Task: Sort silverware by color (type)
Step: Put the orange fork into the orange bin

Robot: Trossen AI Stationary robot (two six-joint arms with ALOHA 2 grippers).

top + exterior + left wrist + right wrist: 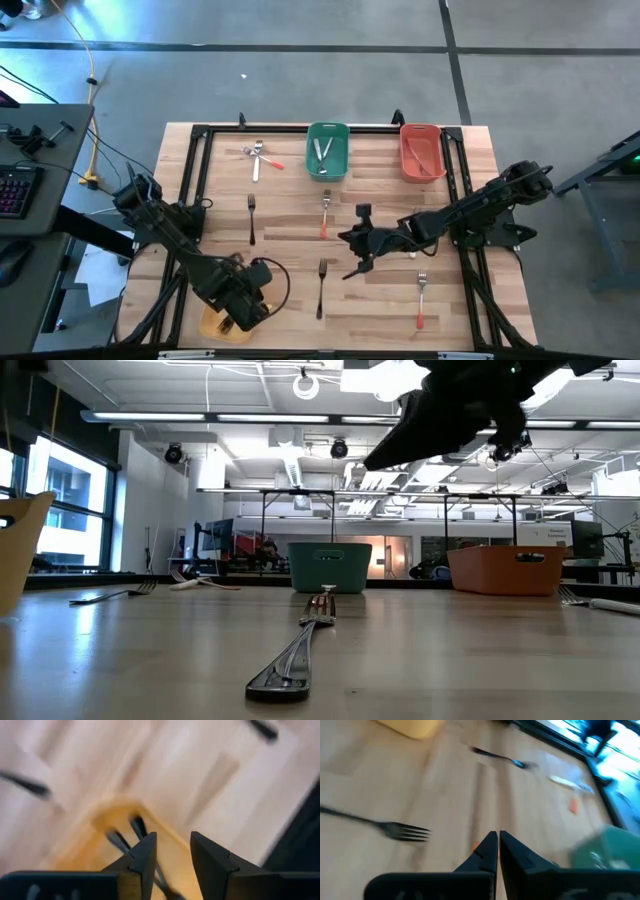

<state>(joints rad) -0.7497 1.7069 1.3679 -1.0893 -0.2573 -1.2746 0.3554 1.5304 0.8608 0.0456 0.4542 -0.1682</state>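
Even, bright overhead light fills the room; ceiling lamps (310, 382) glare white in the low view. Shadows on the table (290, 225) are soft. Both wrist views are smeared with motion blur; the nearest fork (290, 655) in the low view is fairly sharp.

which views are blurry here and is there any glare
Left wrist view: heavy motion blur over the yellow bin, while the left tool stays sharp. Right wrist view: smeared table and black fork. Low view: bright ceiling lights, sharp near fork. High view: evenly lit.
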